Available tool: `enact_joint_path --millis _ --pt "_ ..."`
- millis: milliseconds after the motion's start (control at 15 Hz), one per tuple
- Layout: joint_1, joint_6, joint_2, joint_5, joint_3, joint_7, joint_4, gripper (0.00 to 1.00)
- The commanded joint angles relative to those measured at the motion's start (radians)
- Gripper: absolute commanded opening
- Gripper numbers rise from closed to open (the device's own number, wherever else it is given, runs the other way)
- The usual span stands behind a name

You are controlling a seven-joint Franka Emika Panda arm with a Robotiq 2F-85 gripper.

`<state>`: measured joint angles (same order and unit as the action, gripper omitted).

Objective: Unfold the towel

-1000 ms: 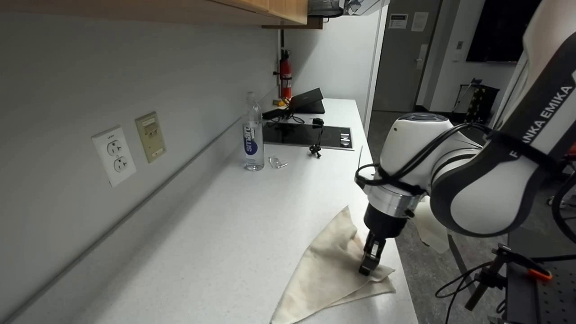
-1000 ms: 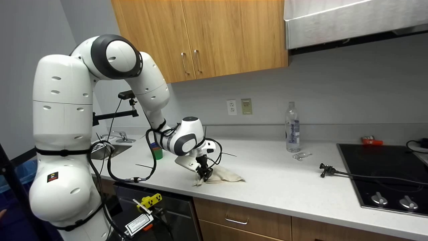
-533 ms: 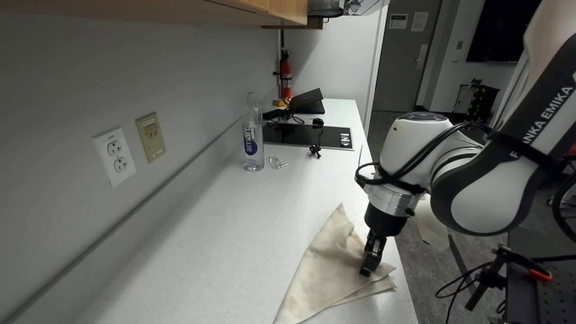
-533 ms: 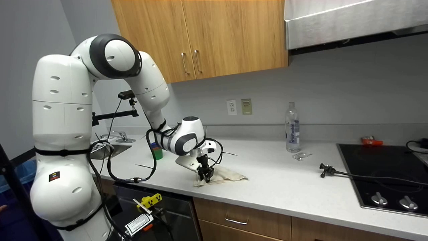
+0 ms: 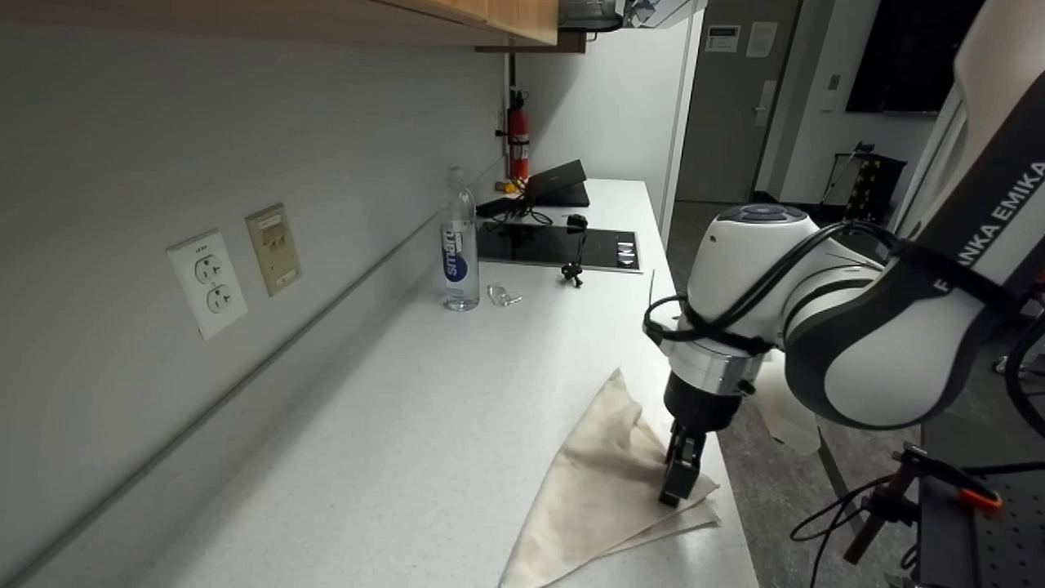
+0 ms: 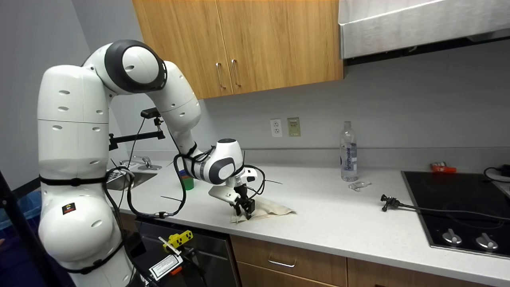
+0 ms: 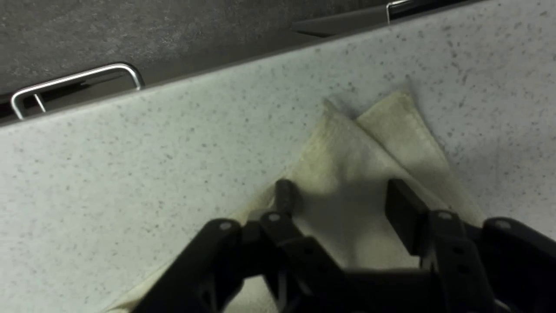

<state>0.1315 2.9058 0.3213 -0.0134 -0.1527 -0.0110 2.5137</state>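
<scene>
black hand points down at the towel, with its two fingers spread apart and cloth showing in the gap. i can't tell if they touch it. the towel lies on the white worktop, close to the front edge. it is thin and cream colored, and folded over, so it looks like a big triangle. one pointy tip aims toward the black stove in both exterior views. near the front edge, two corners sit side by side, and the upper one partly covers the lower one. in the wrist view the upper corner looks a bit yellow, and a dark shadow falls on the cloth between the fingers. in an exterior view, a soft wrinkle and a faint pink patch show just beside the hand, and the near end of the towel runs out of sight. well apart from it, a clear bottle stands upright on the worktop.
</scene>
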Motion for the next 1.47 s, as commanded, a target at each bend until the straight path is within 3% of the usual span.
enact_joint_path --millis 0,67,133,267,333,667,733,867,933,1333,1400 --pt "0.030 -0.065 -0.036 -0.021 0.021 0.029 -0.005 0.28" --pt "0.035 -0.078 -0.041 -0.027 0.025 0.033 -0.007 0.19" --pt "0.044 -0.092 -0.047 -0.040 0.033 0.040 -0.010 0.22" --pt "0.052 -0.118 -0.056 -0.058 0.037 0.052 -0.014 0.49" --pt "0.060 -0.131 -0.060 -0.072 0.043 0.064 -0.016 0.49" --pt "0.068 -0.180 -0.088 -0.098 0.040 0.091 -0.014 0.86" --pt "0.066 -0.186 -0.090 -0.096 0.038 0.093 -0.013 0.85" --pt "0.056 -0.191 -0.090 -0.076 0.025 0.078 -0.015 0.54" --pt "0.053 -0.193 -0.089 -0.069 0.021 0.071 -0.016 0.53" --pt "0.043 -0.193 -0.084 -0.049 0.016 0.064 -0.019 0.05" --pt "0.043 -0.193 -0.084 -0.047 0.017 0.065 -0.020 0.01"
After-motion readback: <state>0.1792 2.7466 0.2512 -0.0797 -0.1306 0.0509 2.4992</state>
